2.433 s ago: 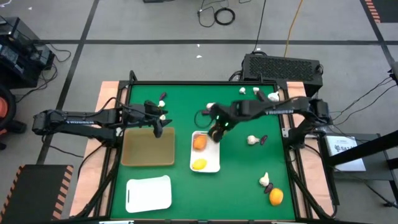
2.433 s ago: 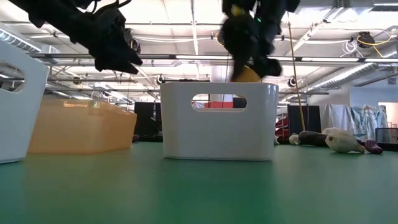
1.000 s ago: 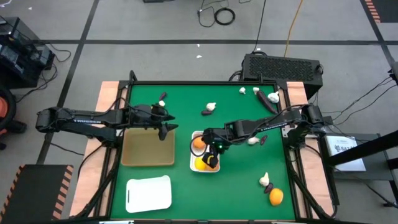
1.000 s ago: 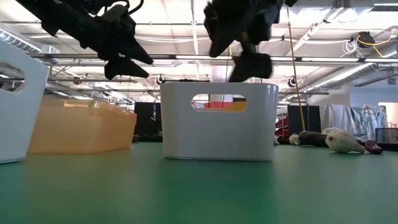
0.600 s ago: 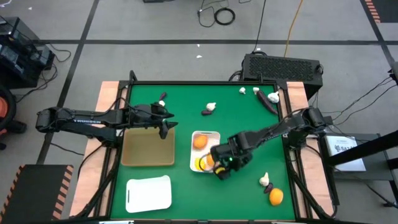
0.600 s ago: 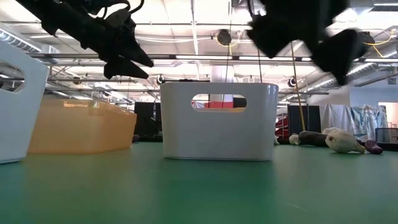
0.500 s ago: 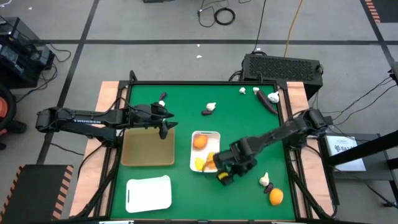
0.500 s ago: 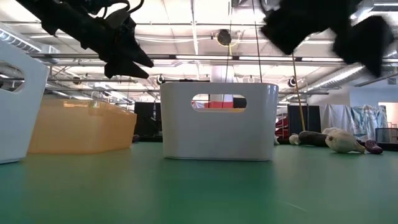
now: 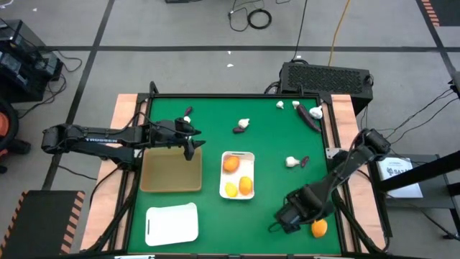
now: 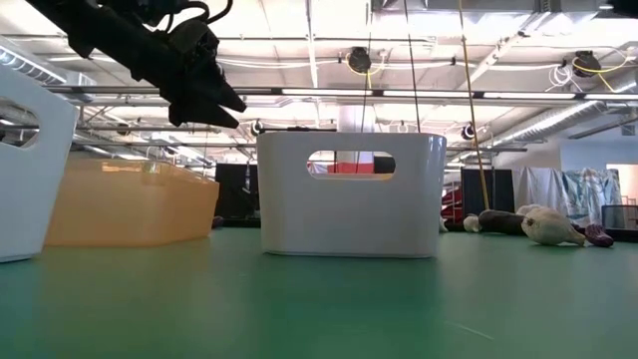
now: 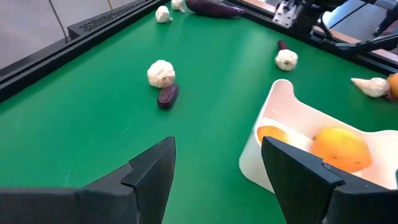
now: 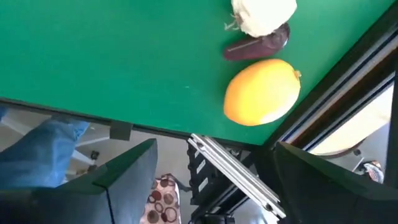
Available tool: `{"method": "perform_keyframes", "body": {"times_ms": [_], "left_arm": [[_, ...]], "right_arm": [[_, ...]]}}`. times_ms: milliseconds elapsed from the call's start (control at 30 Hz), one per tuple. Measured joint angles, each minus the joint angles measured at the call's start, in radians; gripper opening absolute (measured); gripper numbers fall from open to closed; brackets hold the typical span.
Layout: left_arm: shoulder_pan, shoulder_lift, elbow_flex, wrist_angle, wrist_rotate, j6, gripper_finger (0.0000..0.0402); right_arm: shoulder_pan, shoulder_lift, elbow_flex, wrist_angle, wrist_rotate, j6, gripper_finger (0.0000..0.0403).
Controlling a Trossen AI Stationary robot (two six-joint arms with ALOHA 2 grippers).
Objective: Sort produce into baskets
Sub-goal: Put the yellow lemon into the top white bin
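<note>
- Right gripper [image 9: 287, 218], jaws spread and empty, hovers lower right beside the orange fruit [image 9: 318, 228]: reaching step.
- Next: descend, pinch fruit.
- Left gripper [image 9: 188, 146], jaws spread, waits over the tan tray [image 9: 171, 173].

One camera looks straight down on the whole green desk [image 9: 208, 115] and both arms. A second sits at desk-top level, close to a white tray [image 10: 349, 194], facing the room behind. The left wrist camera looks across the desk at that same tray [image 11: 292, 134]. The right wrist camera looks down closely at an orange fruit [image 12: 262, 91] near the desk's edge.
</note>
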Motion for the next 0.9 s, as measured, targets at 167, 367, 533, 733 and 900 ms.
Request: {"method": "perform_keyframes", "body": {"times_ms": [167,367,533,733,900], "left_arm": [[0.028,0.0,0.0,0.002,0.001,-0.002,0.0246],[0.05,0.0,0.0,0.016,0.006,-0.006,0.0246],[0.066,0.0,0.0,0.024,0.007,-0.008,0.0246],[0.068,-0.001,0.0,0.024,0.007,-0.009,0.0246],[0.068,-0.001,0.0,0.024,0.007,-0.009,0.0246]], "right_arm": [[0.061,-0.007,-0.043,0.025,0.003,0.068,0.0313],[0.123,-0.09,-0.185,0.138,0.005,0.186,0.0313],[0.148,-0.18,-0.321,0.251,0.017,0.29,0.0313],[0.177,-0.235,-0.464,0.458,0.037,0.393,0.0313],[0.191,-0.233,-0.53,0.52,0.033,0.426,0.0313]]}}
